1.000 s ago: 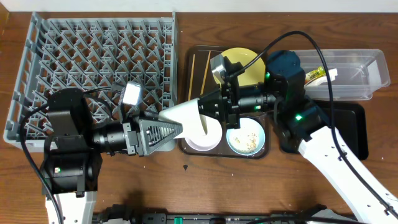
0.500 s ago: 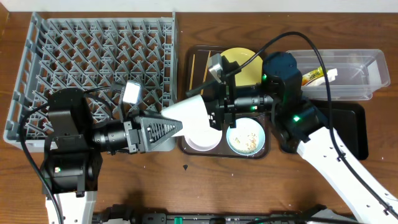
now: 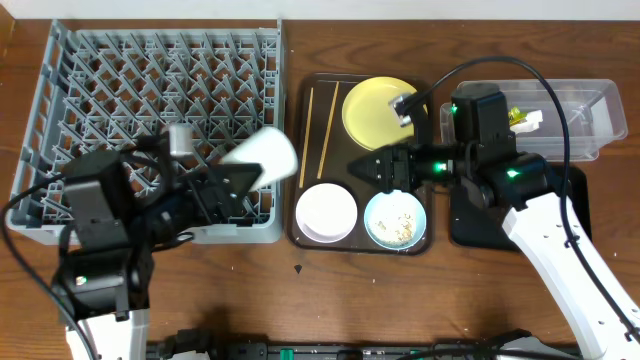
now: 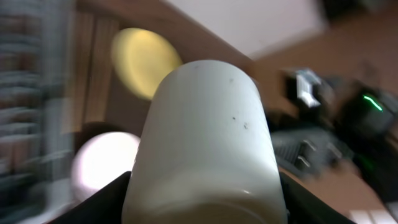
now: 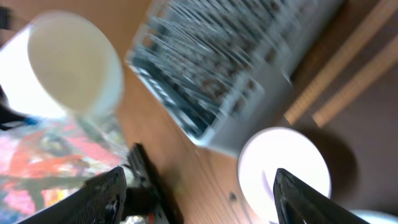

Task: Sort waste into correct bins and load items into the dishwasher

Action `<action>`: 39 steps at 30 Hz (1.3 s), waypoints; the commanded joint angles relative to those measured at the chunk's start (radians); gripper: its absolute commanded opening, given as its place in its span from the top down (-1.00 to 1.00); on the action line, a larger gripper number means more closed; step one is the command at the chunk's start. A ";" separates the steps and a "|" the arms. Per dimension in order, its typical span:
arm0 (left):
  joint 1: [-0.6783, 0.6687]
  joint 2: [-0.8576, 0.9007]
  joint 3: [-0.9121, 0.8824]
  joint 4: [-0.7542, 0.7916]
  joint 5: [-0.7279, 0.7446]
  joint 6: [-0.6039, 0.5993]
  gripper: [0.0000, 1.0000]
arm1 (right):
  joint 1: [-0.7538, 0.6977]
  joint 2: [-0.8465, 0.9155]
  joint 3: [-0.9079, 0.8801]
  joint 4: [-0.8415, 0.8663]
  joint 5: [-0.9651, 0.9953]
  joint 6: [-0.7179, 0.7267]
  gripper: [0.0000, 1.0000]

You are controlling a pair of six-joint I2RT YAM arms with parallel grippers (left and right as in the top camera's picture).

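My left gripper (image 3: 245,172) is shut on a white cup (image 3: 262,156) and holds it on its side above the front right corner of the grey dish rack (image 3: 120,90). The left wrist view is filled by the cup (image 4: 208,130) between the black fingers. My right gripper (image 3: 368,167) stands open and empty above the brown tray (image 3: 340,160), apart from the cup (image 5: 68,62). On the tray lie a yellow plate (image 3: 378,105), chopsticks (image 3: 325,130), a white bowl (image 3: 327,212) and a light-blue bowl (image 3: 397,220) with rice scraps.
A clear tub (image 3: 560,115) at the back right holds a yellow-green wrapper (image 3: 520,117). A black tray (image 3: 570,215) lies in front of it, partly under my right arm. The rack's upright pegs cover the table's left side.
The right gripper opened, let go of the cup and drew back to the right. The left gripper carried the cup leftward from above the tray to above the rack's corner.
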 commanded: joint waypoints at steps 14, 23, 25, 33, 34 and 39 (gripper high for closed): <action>0.120 0.146 0.063 -0.216 -1.011 0.055 -0.13 | 0.110 -0.007 0.008 -0.132 0.309 -0.086 -0.47; 0.120 0.345 0.063 -0.184 -1.029 0.040 -0.21 | 0.135 -0.006 0.008 -0.130 0.310 -0.086 -0.47; 0.120 0.370 0.063 -0.178 -1.014 0.040 -0.22 | 0.137 -0.006 0.008 -0.128 0.311 -0.086 -0.47; 0.120 0.389 0.063 -0.154 -0.987 0.040 -0.52 | 0.137 -0.006 0.008 -0.127 0.311 -0.086 -0.47; 0.120 0.389 0.063 -0.155 -0.981 0.040 -0.64 | 0.137 -0.006 0.008 -0.127 0.311 -0.086 -0.47; 0.120 0.381 0.070 -0.155 -0.915 0.041 -0.82 | 0.137 -0.006 0.008 -0.132 0.311 -0.086 -0.48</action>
